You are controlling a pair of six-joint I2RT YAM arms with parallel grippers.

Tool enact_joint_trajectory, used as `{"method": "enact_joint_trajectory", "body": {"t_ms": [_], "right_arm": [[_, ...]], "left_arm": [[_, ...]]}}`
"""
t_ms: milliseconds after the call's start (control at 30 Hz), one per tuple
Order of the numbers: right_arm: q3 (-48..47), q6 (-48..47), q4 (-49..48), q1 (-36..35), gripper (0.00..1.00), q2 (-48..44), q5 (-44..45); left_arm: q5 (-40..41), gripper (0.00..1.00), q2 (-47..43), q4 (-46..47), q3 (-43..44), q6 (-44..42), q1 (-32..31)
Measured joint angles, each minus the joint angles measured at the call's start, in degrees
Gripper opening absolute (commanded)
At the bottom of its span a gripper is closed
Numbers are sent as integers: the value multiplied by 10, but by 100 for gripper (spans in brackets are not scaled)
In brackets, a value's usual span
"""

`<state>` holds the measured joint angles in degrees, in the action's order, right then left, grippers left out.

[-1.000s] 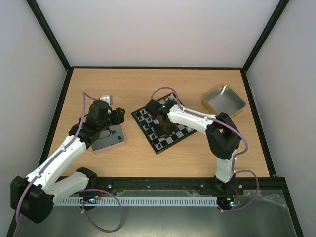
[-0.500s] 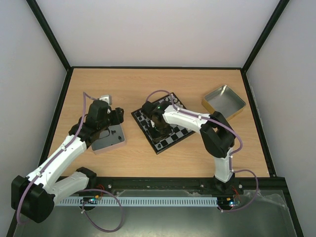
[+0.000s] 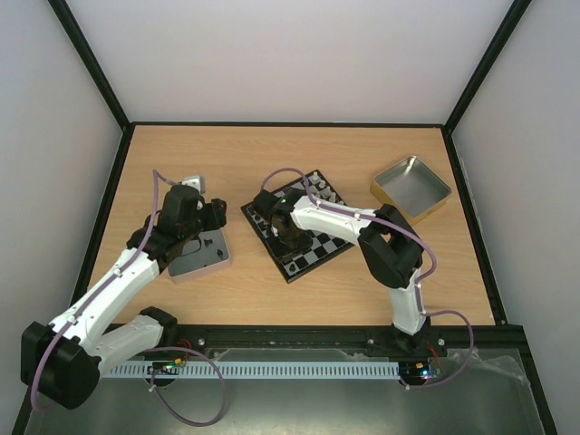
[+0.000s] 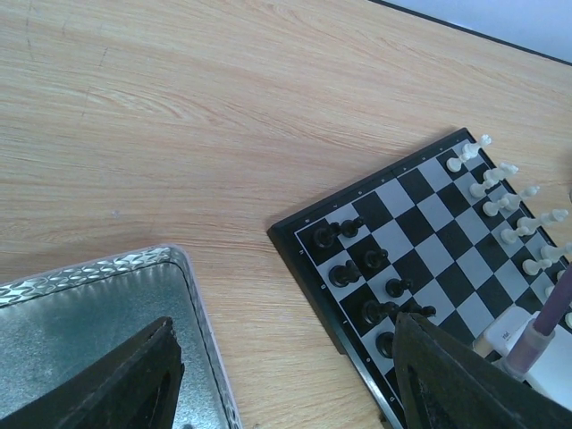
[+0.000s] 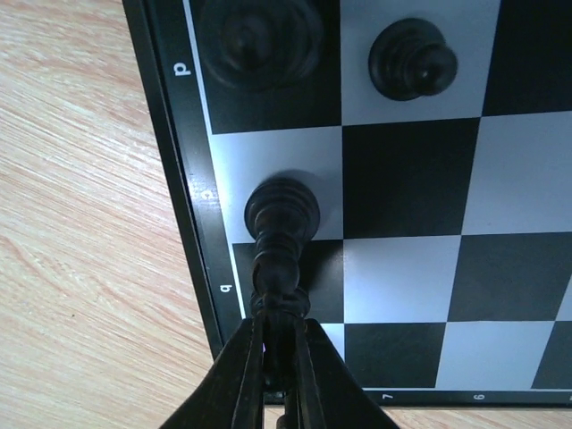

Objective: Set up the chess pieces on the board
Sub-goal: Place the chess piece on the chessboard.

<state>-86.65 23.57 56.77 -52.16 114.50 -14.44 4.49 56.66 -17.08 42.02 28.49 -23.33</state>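
Observation:
The board (image 3: 319,256) lies at the table's middle, seen as a black rim (image 5: 170,134) in the right wrist view. My right gripper (image 5: 279,335) is shut on the head of a black chess piece (image 5: 281,214), which stands upright on a pale square in the edge row. Two more black pieces (image 5: 259,36) stand beyond it. In the left wrist view, black pieces (image 4: 366,261) fill the board's (image 4: 429,223) near-left rows and white pieces (image 4: 505,192) line the far side. My left gripper (image 4: 286,357) hangs open and empty over the table beside a tin.
A shallow metal tin (image 4: 89,313) lies under my left gripper's left finger, also visible from above as a grey tin (image 3: 201,254). A second, open tin (image 3: 410,186) sits at the back right of the table. The right arm's white link (image 3: 331,217) crosses over the board.
My right gripper has swung leftward across the board to its left edge row with the black piece. The left arm has not moved.

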Motion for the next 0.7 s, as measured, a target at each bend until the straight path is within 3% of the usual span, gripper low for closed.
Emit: {"method": "enact_joint_trajectory", "body": {"t_ms": [367,600,700], "right_arm": [[-5,8,0,-1,32,4,13],[-12,27,-13,-1,36,-21,23],[9,47,-52,-1,37,-71,54]], "left_arm": [[1,69,0,0,-4,1,2],[25,72,0,-16,-5,33,9],[26,71,0,-19,-22,61,23]]}}
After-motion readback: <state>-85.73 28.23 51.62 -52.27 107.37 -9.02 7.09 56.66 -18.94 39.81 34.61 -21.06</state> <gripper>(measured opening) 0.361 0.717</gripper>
